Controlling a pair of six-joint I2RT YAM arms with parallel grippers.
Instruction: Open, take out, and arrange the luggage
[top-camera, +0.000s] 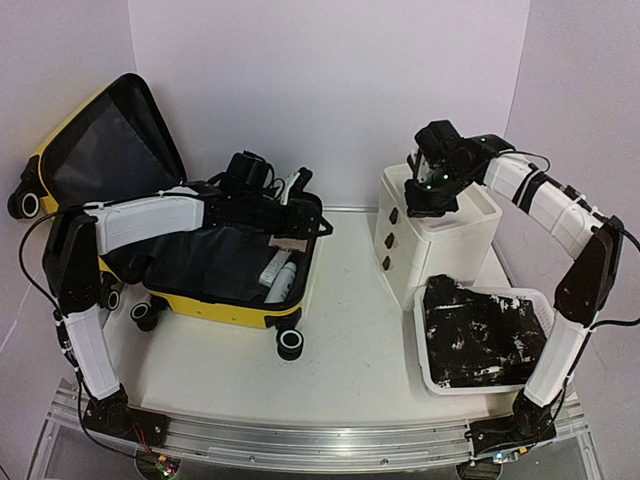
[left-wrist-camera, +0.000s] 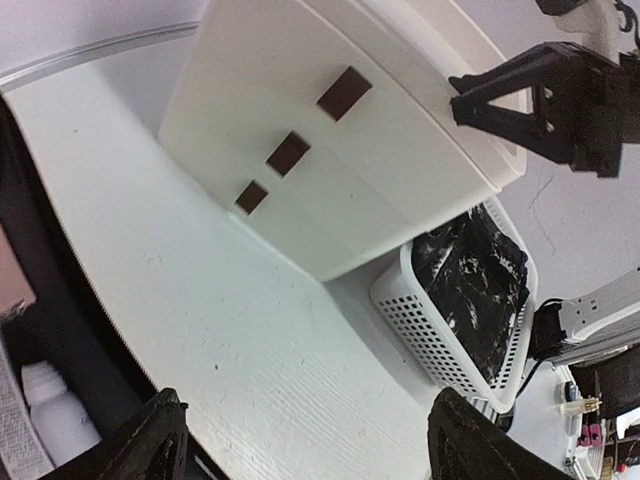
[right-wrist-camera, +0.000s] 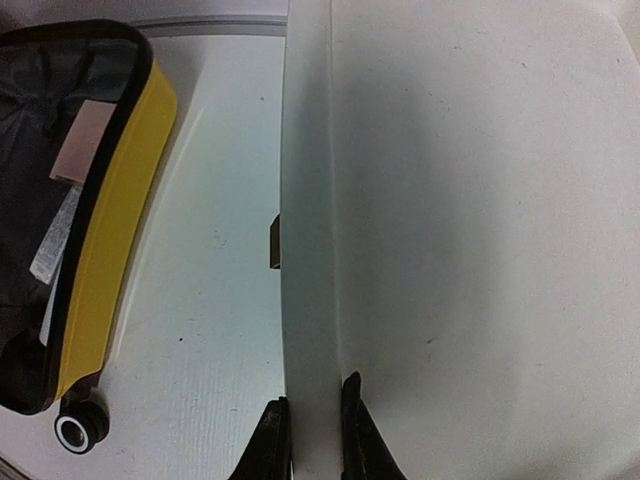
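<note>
Left arm (top-camera: 140, 222), right arm (top-camera: 545, 200): white shell links, black joints, black bases. Black bands across right forearm. Thin black cables (top-camera: 28, 262) looping alongside. Small green lights (top-camera: 432, 181) at right wrist (two or three, tiny). Pincer fingers (left-wrist-camera: 150, 445) matte black, angular, wedge-shaped.

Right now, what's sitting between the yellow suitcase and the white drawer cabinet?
Nothing: only bare white table lies between the suitcase and the cabinet, shown in the top view and the right wrist view.
</note>
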